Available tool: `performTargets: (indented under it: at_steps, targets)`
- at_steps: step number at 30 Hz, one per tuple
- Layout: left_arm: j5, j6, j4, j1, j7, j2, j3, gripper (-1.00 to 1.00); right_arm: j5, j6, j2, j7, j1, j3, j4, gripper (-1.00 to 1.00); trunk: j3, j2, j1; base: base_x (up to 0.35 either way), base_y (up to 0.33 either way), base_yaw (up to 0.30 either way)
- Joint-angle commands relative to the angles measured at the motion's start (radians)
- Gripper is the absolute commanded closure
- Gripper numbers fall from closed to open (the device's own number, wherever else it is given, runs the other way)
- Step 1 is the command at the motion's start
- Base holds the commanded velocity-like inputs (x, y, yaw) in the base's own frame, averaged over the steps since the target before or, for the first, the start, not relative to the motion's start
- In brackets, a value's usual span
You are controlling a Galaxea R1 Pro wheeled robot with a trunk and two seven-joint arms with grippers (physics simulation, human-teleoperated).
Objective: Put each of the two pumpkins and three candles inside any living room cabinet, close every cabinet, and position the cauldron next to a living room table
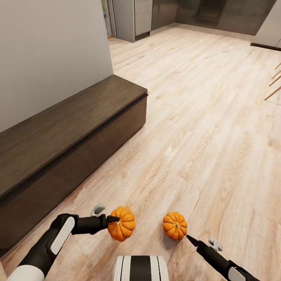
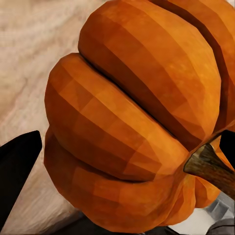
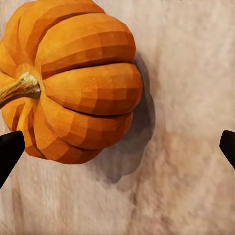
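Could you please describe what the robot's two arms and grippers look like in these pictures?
Both arms are matte black with rounded white panels set into their casings. The left gripper and right gripper end in slim, tapering black fingers. A small pale grey fitting sits on each wrist. No cables or markings show.

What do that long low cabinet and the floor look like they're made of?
The cabinet looks like dark brown wood, matte, with faint grain streaks along its top. The floor looks like pale wood planks with visible grain and seams, lightly satin. Both are rendered, so veneer or laminate is possible.
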Motion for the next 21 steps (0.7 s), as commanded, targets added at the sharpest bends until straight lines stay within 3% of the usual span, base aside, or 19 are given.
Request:
performTargets:
  at_steps: [1, 3, 6, 21]
  targets:
    - [-0.006, 0.002, -0.021, 0.000, -0.035, 0.016, -0.002, 1.00, -0.010, 0.001, 0.000, 0.002, 0.000, 0.008, 0.000, -1.00, -0.001, 0.000, 0.000, 0.007, 0.000, 0.000]
    - [-0.003, 0.002, -0.045, 0.000, -0.076, 0.038, -0.003, 1.00, -0.011, 0.001, 0.000, 0.002, 0.000, 0.008, 0.000, -1.00, -0.001, 0.000, 0.000, 0.078, 0.000, 0.000]
    - [-0.001, 0.002, -0.059, 0.000, -0.102, 0.051, -0.005, 1.00, -0.010, 0.000, 0.000, 0.002, 0.000, 0.008, 0.000, -1.00, -0.001, 0.000, 0.000, 0.194, 0.000, 0.000]
    - [-0.001, 0.002, -0.057, 0.000, -0.107, 0.045, -0.007, 1.00, -0.010, 0.000, 0.000, -0.010, 0.000, 0.008, 0.001, -1.00, -0.001, 0.000, 0.000, 0.108, -0.006, 0.000]
